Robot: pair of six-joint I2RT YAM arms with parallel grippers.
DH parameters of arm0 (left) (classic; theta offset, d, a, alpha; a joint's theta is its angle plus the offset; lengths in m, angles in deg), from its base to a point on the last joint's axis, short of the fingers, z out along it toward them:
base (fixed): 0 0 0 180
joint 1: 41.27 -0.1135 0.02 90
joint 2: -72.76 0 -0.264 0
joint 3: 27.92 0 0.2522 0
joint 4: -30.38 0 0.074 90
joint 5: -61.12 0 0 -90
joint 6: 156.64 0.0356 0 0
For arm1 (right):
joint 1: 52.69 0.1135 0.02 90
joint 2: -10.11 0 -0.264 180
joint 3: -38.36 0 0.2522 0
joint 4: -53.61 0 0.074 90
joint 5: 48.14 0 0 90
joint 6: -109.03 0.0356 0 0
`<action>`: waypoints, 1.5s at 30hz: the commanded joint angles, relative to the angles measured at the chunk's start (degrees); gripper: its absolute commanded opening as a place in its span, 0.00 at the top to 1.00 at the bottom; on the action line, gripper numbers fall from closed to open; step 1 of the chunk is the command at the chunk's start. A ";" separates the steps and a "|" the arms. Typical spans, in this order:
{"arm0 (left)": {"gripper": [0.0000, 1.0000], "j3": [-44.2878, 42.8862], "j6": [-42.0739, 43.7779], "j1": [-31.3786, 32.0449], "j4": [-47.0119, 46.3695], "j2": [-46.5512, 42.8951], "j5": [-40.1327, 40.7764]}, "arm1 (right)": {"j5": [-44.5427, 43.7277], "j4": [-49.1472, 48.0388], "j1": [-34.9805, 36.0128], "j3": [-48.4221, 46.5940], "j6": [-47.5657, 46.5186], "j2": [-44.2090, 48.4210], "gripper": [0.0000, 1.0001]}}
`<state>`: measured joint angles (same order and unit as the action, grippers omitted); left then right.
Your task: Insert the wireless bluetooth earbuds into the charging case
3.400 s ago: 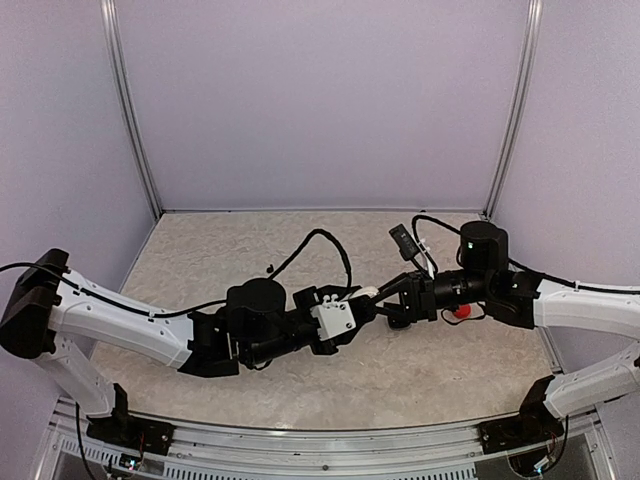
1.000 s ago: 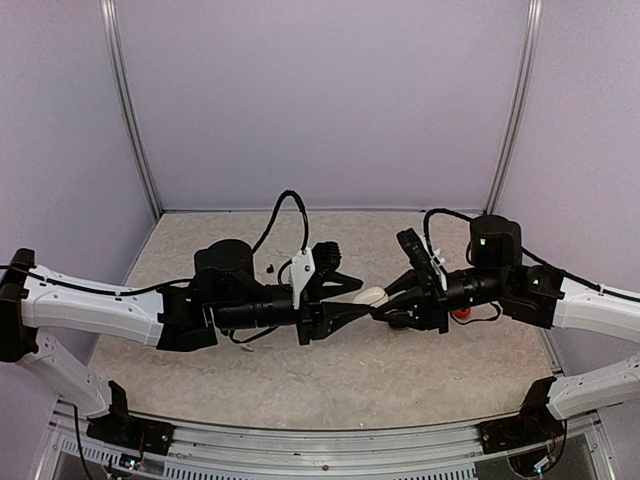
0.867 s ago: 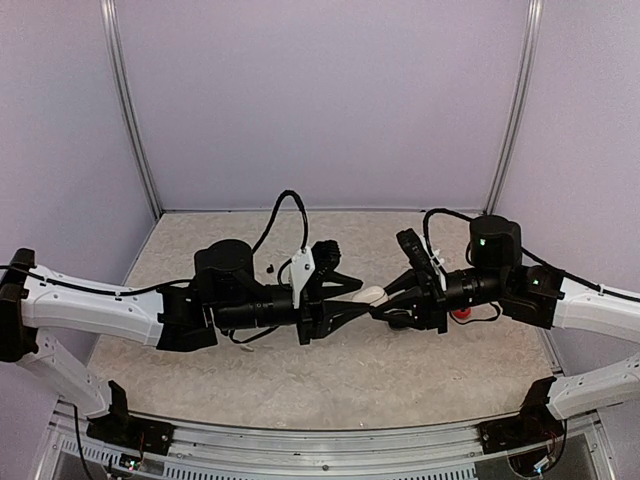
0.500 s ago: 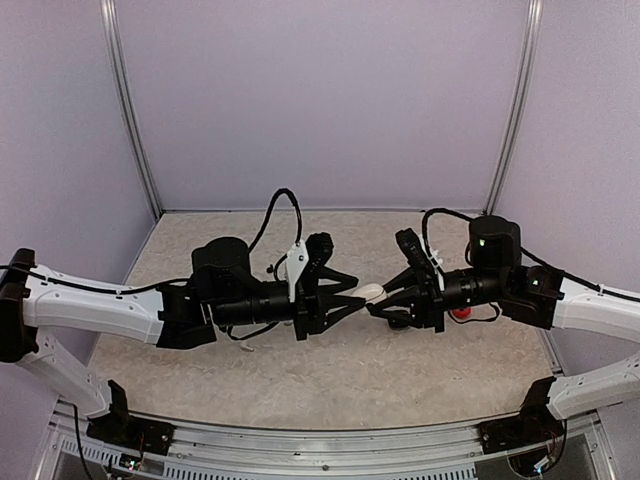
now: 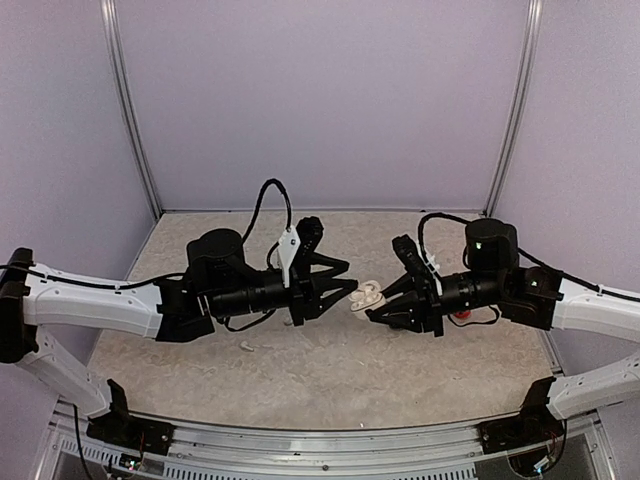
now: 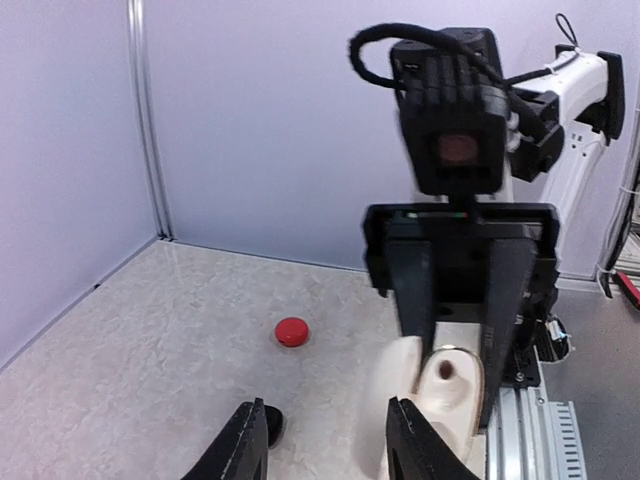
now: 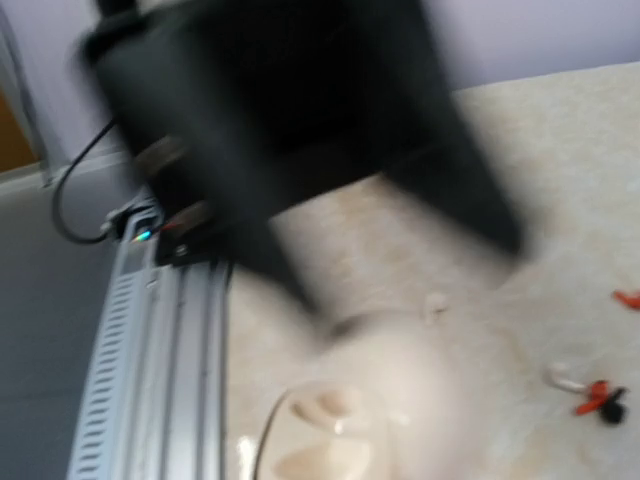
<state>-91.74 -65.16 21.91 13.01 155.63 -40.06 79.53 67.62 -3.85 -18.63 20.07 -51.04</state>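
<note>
My right gripper (image 5: 373, 302) is shut on the white charging case (image 5: 367, 294) and holds it above the table with its lid open. In the left wrist view the case (image 6: 440, 385) sits between the right gripper's black fingers (image 6: 415, 290), its inside empty. My left gripper (image 5: 345, 290) is open and empty, just left of the case and apart from it; its fingertips (image 6: 250, 445) frame the bottom of that view. The blurred right wrist view shows the open case (image 7: 330, 430) and tiny earbuds (image 7: 597, 400) in red, black and white on the table.
A red round case (image 6: 291, 331) lies on the table, seen behind the right arm (image 5: 462, 313). A small black thing (image 6: 273, 428) lies by my left fingertip. A small white piece (image 5: 247, 346) lies under the left arm. Purple walls close in three sides.
My left gripper was at the closed case held by the right gripper. It has moved up and away, and the case lid now stands open.
</note>
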 commanded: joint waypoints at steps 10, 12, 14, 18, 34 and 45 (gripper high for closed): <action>0.57 1.48 -0.20 -2.87 -1.91 -1.72 5.63 | 2.53 0.36 2.13 1.63 -1.81 1.32 1.00; 0.55 2.72 -0.45 -3.11 -2.52 -2.72 5.70 | 1.97 -0.08 2.14 2.18 -1.63 1.74 1.00; 0.54 4.13 -1.14 -3.43 -2.52 -4.44 6.62 | 1.31 -0.16 2.13 2.72 -1.25 2.25 1.00; 0.53 6.56 -6.03 -5.28 0.61 -6.87 9.04 | 0.42 -2.84 2.17 4.17 0.62 3.30 1.00; 0.42 13.92 -40.75 -11.15 35.11 -16.84 24.37 | 1.23 -10.02 1.82 6.84 3.43 -0.26 1.00; 0.49 17.90 -54.15 -15.38 39.68 -11.45 21.42 | 0.85 -11.28 1.72 7.93 3.94 -1.14 1.00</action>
<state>-74.43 -114.89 8.56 50.38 142.58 -18.31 80.51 58.83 -2.19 -11.46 23.35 -52.04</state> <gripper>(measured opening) 0.522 0.240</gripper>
